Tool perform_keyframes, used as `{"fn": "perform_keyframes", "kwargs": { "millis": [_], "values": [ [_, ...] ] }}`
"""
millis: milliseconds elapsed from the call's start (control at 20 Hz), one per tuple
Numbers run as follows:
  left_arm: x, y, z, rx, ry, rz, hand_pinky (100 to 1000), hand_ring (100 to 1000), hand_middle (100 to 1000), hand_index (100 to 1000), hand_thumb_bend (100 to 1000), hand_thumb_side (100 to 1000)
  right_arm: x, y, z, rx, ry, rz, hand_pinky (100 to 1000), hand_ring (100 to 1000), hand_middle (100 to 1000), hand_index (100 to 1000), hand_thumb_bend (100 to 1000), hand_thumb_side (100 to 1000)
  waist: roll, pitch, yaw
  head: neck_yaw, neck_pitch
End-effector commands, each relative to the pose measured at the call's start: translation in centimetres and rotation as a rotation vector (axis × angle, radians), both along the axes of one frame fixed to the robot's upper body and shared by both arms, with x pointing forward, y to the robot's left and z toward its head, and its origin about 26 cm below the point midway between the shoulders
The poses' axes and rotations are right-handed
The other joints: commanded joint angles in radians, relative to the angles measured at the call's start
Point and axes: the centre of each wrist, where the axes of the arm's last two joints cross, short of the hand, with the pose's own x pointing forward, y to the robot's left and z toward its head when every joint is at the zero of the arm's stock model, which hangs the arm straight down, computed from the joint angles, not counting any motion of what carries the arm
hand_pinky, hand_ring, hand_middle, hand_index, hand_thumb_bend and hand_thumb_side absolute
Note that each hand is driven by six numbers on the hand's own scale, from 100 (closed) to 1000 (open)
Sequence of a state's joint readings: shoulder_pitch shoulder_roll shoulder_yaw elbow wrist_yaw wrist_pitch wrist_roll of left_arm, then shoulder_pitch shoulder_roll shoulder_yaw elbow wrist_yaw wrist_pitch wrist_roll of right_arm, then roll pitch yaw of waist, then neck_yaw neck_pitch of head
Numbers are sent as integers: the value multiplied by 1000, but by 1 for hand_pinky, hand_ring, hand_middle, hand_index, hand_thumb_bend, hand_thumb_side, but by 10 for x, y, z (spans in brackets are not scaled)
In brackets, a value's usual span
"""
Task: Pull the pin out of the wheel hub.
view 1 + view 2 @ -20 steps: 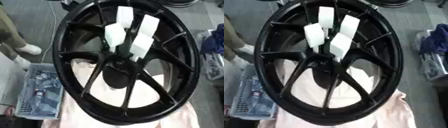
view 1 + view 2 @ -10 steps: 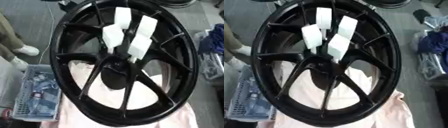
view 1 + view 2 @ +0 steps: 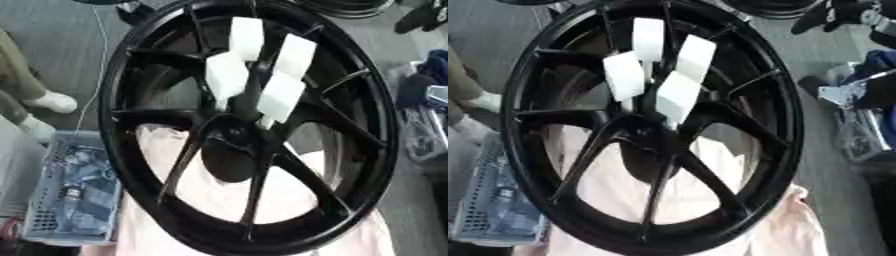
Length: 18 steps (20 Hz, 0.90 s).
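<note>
Wheel: a large black spoked wheel (image 3: 249,125) filled most of both views, standing tilted, its rim running from the top edge down to the bottom.
Hub: the dark hub (image 3: 232,150) sat at the centre where the spokes met.
Pin: not made out; it may have been hidden among the dark hub parts.
White blocks: four white rectangular blocks (image 3: 280,95) clustered on the spokes just above the hub.
Cloth: pale pink cloth (image 3: 702,200) lay under and behind the lower half of the wheel.
Basket: a grey mesh basket (image 3: 70,195) of mixed items stood at lower left, beside the rim.
Hands: a black gripper showed at the top right; state cannot be told.
</note>
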<state>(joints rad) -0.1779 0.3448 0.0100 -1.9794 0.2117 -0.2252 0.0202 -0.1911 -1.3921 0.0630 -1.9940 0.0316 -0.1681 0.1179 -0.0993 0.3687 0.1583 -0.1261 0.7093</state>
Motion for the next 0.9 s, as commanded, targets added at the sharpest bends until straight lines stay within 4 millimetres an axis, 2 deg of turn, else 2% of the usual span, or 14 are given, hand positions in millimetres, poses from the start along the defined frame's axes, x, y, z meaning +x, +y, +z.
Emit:
{"fn": "perform_keyframes", "kwargs": {
  "millis": [50, 350, 650, 900],
  "values": [
    [-2, 1, 10, 25, -31, -15, 866, 710, 634, 768, 100, 703, -1, 4, 14, -40, 0, 24, 777, 866, 810, 845, 275, 340, 1, -12, 5, -8, -14],
    [-1, 0, 10, 23, -32, -18, 867, 711, 634, 768, 100, 705, -1, 10, 29, -58, 30, 67, 780, 875, 821, 848, 299, 275, -6, -8, 22, -11, -15],
    [-1, 0, 10, 23, -31, -20, 867, 711, 634, 768, 100, 706, -2, 14, 44, -107, 49, 80, 798, 891, 841, 871, 356, 167, -12, -4, 34, -15, -14],
    [-1, 0, 11, 23, -32, -21, 868, 711, 634, 768, 100, 708, -2, 16, 49, -123, 51, 87, 799, 894, 845, 884, 384, 146, -15, 1, 40, -16, -11]
  ]
}}
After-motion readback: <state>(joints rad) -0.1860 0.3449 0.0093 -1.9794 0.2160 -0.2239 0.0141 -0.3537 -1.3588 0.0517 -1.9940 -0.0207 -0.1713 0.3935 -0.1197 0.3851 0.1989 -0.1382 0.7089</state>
